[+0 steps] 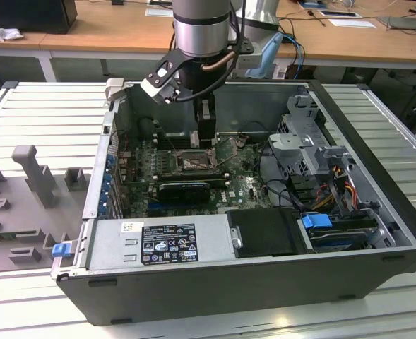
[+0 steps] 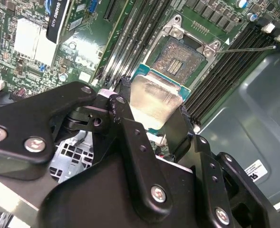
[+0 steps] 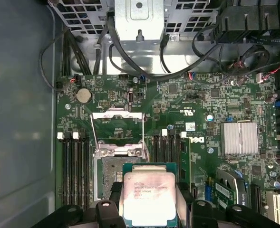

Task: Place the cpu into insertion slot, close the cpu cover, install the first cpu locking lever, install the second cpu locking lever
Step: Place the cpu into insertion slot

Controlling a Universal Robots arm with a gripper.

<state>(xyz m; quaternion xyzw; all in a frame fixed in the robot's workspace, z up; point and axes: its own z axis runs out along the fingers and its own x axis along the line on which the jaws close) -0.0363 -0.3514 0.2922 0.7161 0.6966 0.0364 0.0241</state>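
Inside the open computer case (image 1: 264,289), over the green motherboard (image 3: 197,104), the pincer (image 3: 151,211) is closed to chip width, its black fingers (image 3: 106,211) clamping opposite edges of the cpu (image 3: 149,194), held above the board. Beneath and slightly ahead of the pincer lies the insertion slot (image 2: 180,58), with the cpu cover (image 3: 117,133) swung back beyond it. Seating it well likely means squaring the chip to the frame and lowering it flat, never sliding it over the contacts. The cpu is a small square with a silvery lid and a teal rim.
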